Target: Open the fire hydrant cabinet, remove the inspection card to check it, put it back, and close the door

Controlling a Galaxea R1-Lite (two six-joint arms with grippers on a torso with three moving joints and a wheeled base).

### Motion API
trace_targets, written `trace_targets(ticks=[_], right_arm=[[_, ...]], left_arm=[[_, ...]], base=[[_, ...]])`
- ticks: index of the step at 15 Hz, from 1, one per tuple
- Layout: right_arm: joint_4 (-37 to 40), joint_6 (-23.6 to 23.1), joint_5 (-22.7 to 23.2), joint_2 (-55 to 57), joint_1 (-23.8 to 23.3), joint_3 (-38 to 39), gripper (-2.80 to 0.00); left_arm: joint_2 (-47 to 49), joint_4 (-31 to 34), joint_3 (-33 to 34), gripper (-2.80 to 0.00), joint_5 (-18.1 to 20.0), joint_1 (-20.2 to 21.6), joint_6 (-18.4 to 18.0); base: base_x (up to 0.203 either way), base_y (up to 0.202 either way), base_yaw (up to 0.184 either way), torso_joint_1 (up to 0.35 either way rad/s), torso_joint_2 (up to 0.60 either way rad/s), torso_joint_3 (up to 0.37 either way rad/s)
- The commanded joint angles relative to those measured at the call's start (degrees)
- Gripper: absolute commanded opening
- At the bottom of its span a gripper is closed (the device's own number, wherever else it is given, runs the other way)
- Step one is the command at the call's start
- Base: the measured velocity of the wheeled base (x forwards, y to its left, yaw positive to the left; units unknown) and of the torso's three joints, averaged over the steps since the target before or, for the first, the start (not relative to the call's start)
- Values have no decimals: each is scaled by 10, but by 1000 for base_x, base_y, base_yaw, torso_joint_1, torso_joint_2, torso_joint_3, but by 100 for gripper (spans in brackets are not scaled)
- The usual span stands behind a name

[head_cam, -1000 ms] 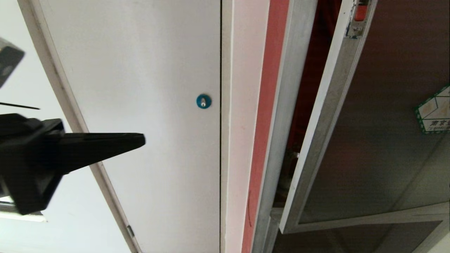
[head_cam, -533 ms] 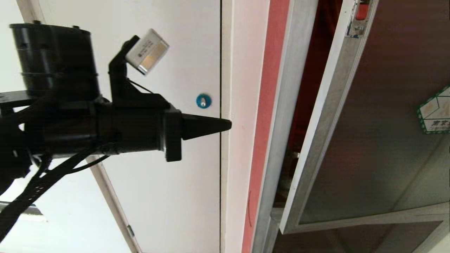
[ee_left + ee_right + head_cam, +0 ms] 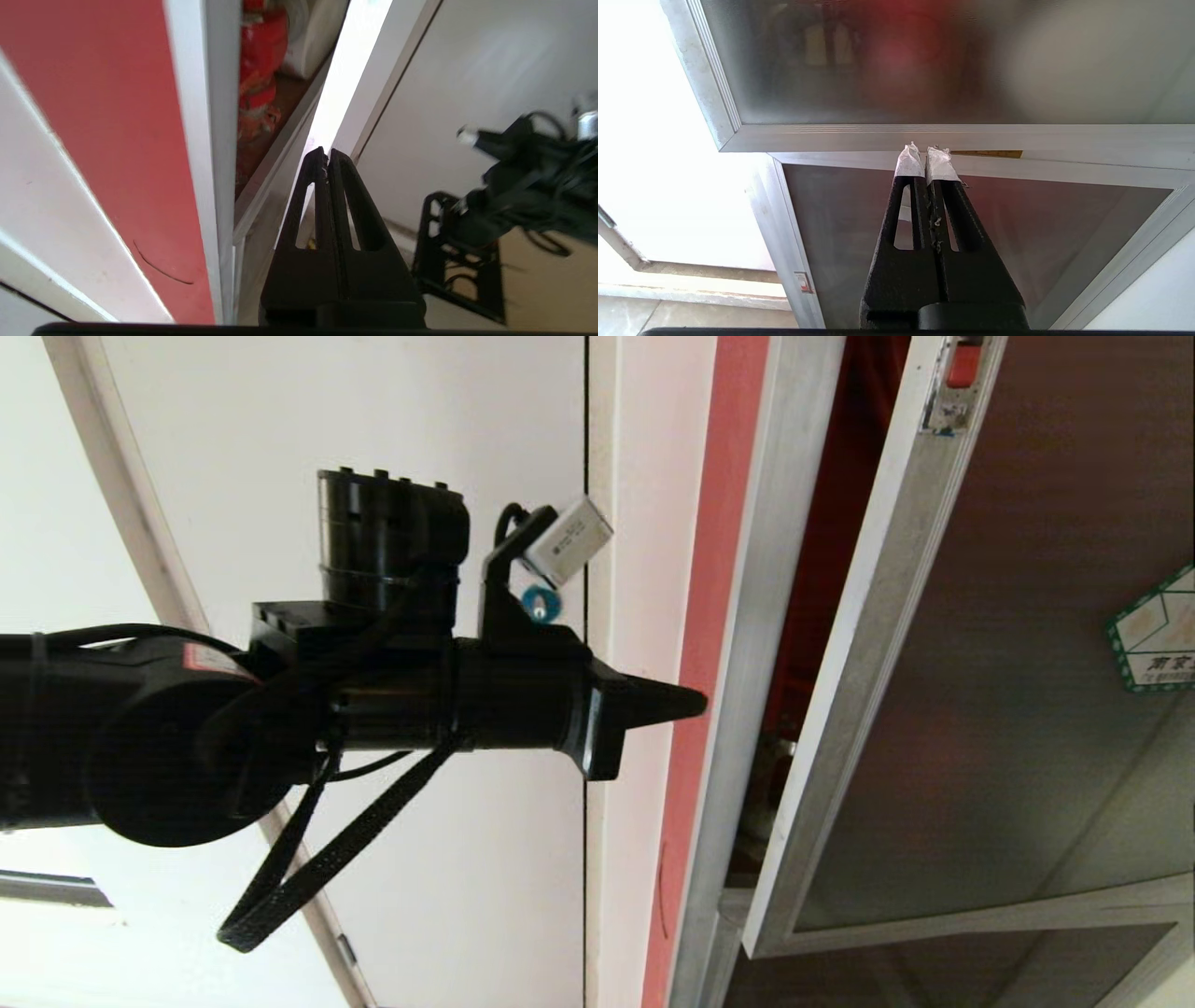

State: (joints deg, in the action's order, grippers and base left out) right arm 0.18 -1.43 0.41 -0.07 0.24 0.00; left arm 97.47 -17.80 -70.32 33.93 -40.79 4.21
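The door point(image 3: 1018, 644) stands ajar at the right, swung out from the cabinet point(image 3: 747, 644). The plain door point(image 3: 392, 476) is left of the cabinet. The left gripper point(image 3: 686, 702) reaches across it, tip near the cabinet's left edge.

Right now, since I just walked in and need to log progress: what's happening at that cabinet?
The silver-framed tinted glass door of the red-lined fire hydrant cabinet stands ajar. The left tool, fingers shut, reaches level toward the gap beside the cabinet's frame, holding nothing. The right tool is shut and idle by the lower glass panel. No inspection card is in view.
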Motion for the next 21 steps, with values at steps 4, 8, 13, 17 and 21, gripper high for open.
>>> trace_targets(ticks=[4,8,13,17,21], right_arm=[[0,-1,0,-1,0,0,-280],[0,0,0,0,0,0,-280],[0,0,0,0,0,0,-280],[0,-1,0,-1,0,0,-280],[0,-1,0,-1,0,0,-280]], left_arm=[[69,0,-48,-280,-56,-32,-8],[98,0,-86,-280,-92,-42,-20],[141,0,-131,-280,-136,-70,-21],[171,0,-170,-280,-160,-84,-21],[179,0,-178,-280,-173,-100,-19]], base=[[0,0,0,0,0,0],[0,0,0,0,0,0],[0,0,0,0,0,0],[0,0,0,0,0,0],[0,0,0,0,0,0]])
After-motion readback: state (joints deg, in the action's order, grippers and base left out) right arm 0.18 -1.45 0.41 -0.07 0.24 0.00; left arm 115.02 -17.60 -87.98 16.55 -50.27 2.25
